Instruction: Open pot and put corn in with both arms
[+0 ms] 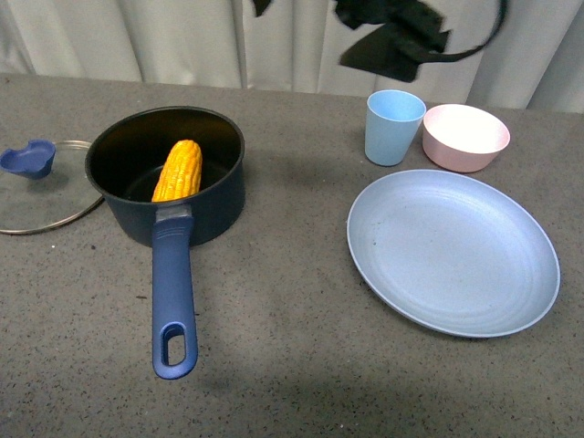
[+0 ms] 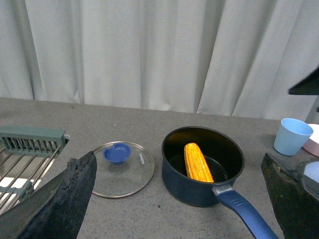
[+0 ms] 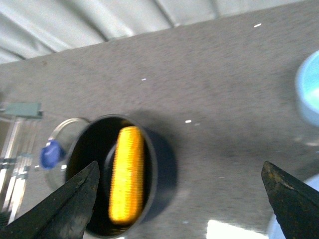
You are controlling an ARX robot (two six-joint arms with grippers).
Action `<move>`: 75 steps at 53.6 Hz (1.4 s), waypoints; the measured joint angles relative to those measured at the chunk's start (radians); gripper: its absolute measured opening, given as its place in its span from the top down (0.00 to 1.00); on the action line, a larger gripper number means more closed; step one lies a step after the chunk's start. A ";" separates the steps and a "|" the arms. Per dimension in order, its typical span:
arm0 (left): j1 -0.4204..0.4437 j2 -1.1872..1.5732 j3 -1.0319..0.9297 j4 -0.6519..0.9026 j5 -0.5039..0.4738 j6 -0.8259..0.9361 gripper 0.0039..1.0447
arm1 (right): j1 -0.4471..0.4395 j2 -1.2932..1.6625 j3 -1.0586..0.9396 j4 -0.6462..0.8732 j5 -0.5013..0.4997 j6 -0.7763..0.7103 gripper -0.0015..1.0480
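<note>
The navy-blue pot (image 1: 214, 187) stands open at the left of the table, its long handle (image 1: 173, 297) pointing toward me. The yellow corn (image 1: 179, 171) lies inside it, leaning on the far wall. The glass lid with its blue knob (image 1: 29, 159) lies flat on the table left of the pot. The pot (image 2: 189, 186), corn (image 2: 198, 162) and lid (image 2: 122, 169) also show in the left wrist view. My left gripper (image 2: 179, 194) is open and empty, back from the pot. My right gripper (image 3: 182, 199) is open and empty, high above the table; the corn (image 3: 127, 174) lies off to its left.
A light blue cup (image 1: 393, 126) and a pink bowl (image 1: 464, 137) stand at the back right. A large pale blue plate (image 1: 453, 251) lies in front of them. A metal rack (image 2: 25, 149) sits far left in the left wrist view. A white curtain hangs behind the table.
</note>
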 joint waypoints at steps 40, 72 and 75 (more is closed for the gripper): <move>0.000 -0.001 0.000 0.000 0.000 0.000 0.06 | -0.225 -0.599 -1.109 1.030 0.292 -0.518 0.36; 0.000 -0.001 0.000 -0.001 0.000 0.000 0.06 | -0.397 -1.081 -1.284 0.813 0.107 -0.534 0.99; 0.000 -0.001 0.000 -0.001 0.000 0.000 0.06 | -0.422 -1.140 -1.294 0.767 0.105 -0.534 0.99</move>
